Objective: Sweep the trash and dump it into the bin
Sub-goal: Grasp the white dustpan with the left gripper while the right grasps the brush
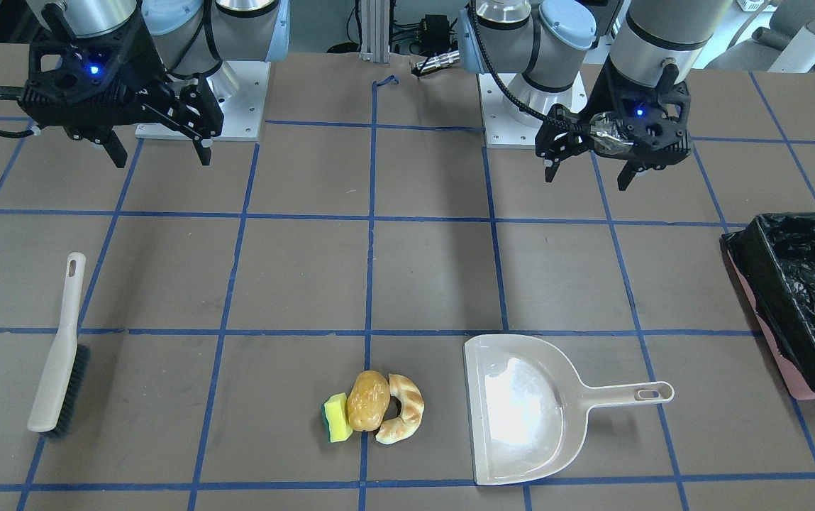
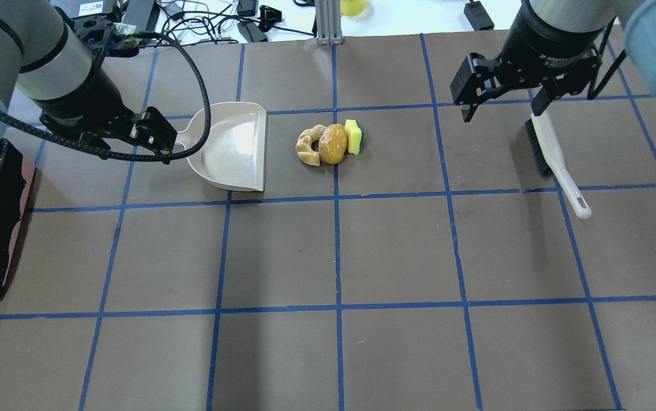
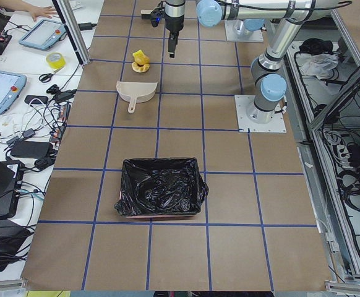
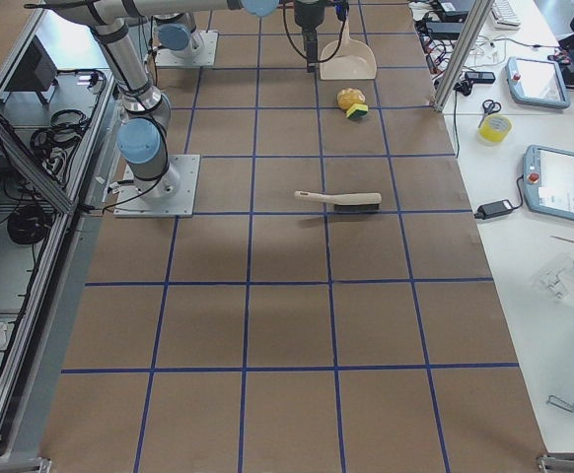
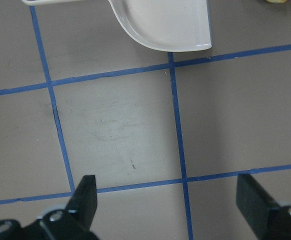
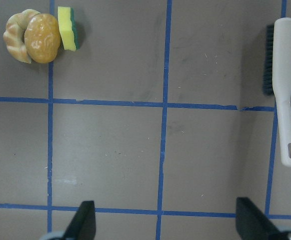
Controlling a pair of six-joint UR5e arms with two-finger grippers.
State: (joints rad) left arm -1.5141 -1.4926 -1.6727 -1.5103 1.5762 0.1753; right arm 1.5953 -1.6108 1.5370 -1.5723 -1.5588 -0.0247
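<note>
Beige dustpan lies ahead of the left gripper, whose fingers are spread and empty. The black-lined bin sits off to its outer side. Overhead now: the right gripper is spread too, with the brush just beyond it. Right wrist: sponge, potato and bread huddle touching, well ahead and to the left of the claw.

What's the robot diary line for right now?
left gripper: open | right gripper: open | trash: unswept pile | dustpan: empty | brush: untouched
</note>
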